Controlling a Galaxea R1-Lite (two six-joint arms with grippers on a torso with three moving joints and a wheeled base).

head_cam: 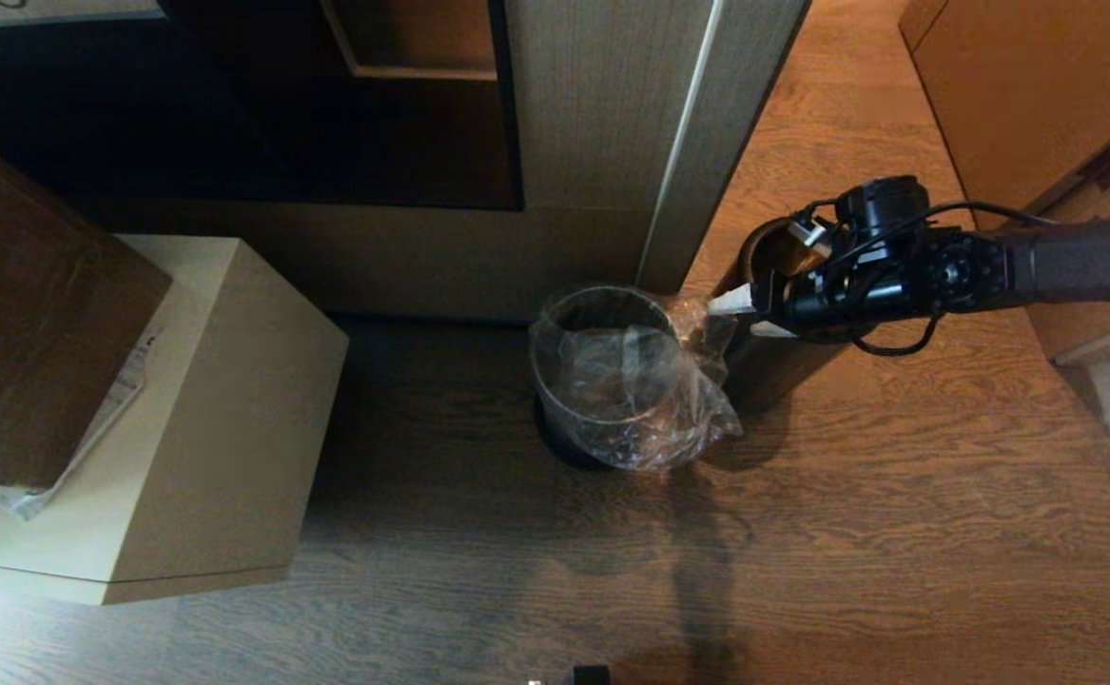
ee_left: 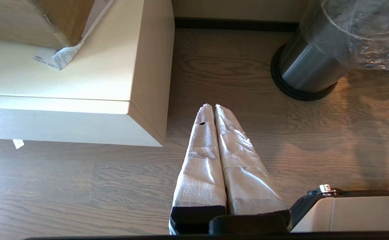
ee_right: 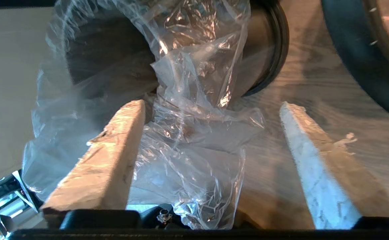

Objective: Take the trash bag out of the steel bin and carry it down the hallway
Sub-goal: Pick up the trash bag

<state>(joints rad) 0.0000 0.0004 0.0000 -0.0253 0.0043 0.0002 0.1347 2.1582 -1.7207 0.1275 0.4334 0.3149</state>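
Note:
The steel bin (head_cam: 602,309) stands on the wooden floor by a cabinet corner, lined with the trash bag (head_cam: 654,400), whose clear crinkled plastic is folded over the rim and hangs down the bin's right side. My right gripper (head_cam: 733,312) sits just right of the rim, level with it. In the right wrist view this gripper (ee_right: 211,104) is open, with taped fingers (ee_right: 114,160) spread wide and a loose fold of the bag (ee_right: 194,140) lying between them. My left gripper (ee_left: 211,106) is shut and empty, well above the floor, held back from the bin (ee_left: 311,66). The hallway is out of view.
A second dark cylinder (head_cam: 783,371) stands right behind the right gripper. A pale low cabinet (head_cam: 231,400) with a cardboard box (head_cam: 31,314) on it is at the left. A tall cabinet (head_cam: 612,143) rises behind the bin. Wooden floor stretches in front.

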